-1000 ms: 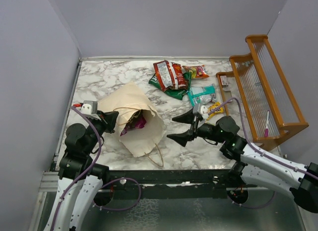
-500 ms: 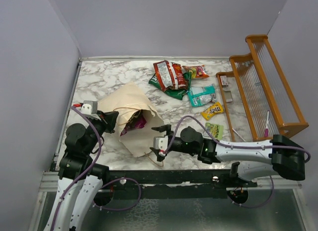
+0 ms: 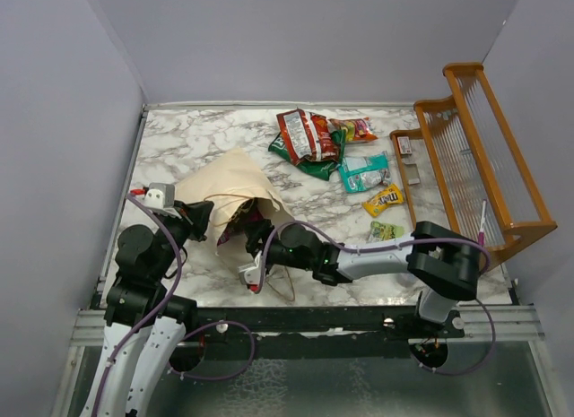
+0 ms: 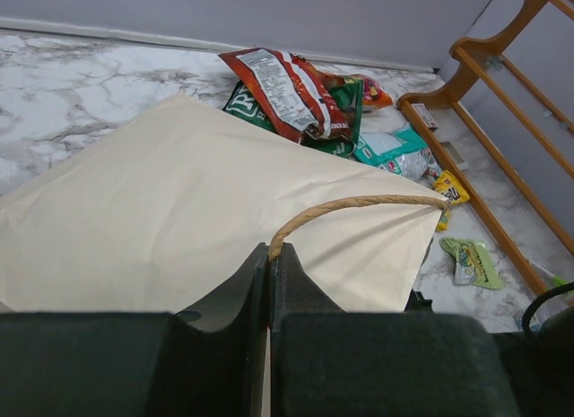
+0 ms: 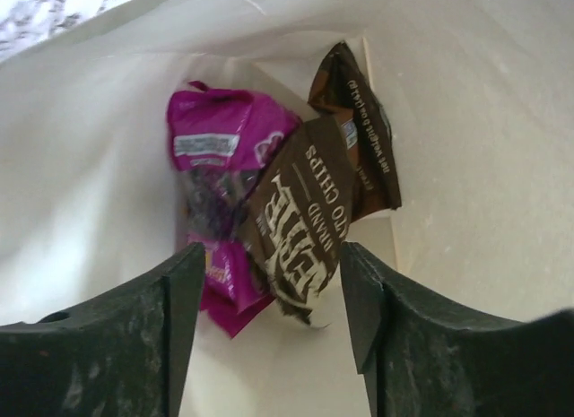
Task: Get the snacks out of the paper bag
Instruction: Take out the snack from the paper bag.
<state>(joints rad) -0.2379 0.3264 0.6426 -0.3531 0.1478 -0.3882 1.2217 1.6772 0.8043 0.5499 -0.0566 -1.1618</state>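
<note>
The paper bag [image 3: 229, 179] lies on its side on the marble counter [image 3: 193, 139] with its mouth turned toward the right hand [image 5: 271, 256]. That hand is inside the opening with its two fingers [image 5: 134, 318] spread apart and nothing clasped between them. In the right wrist view the lower end of the brown chip bag [image 5: 314, 211] sits right between the fingertips; whether it touches them I cannot tell. The purple bag [image 5: 220, 148] lies just beside it on the left, partly under it, and both rest on the bag's pale inner wall. At the bag's left edge the left hand [image 4: 267, 253] is clenched on a tan handle [image 4: 359, 204], the loop arching away over the bag's upper face. Beyond the bag, toward the far side of the counter, a red chip bag [image 3: 305, 134] overlaps a green chip bag [image 3: 316, 169] out in the open, with a red-orange candy pack [image 3: 356, 128] touching them on the right. Nearer the right edge come a teal packet [image 3: 363, 173], the yellow M&M's [image 3: 384, 200] and a small green pack [image 3: 386, 230], strung in a line well apart from the bag. A wooden rack [image 3: 475, 157] stands along the counter's right side.
</note>
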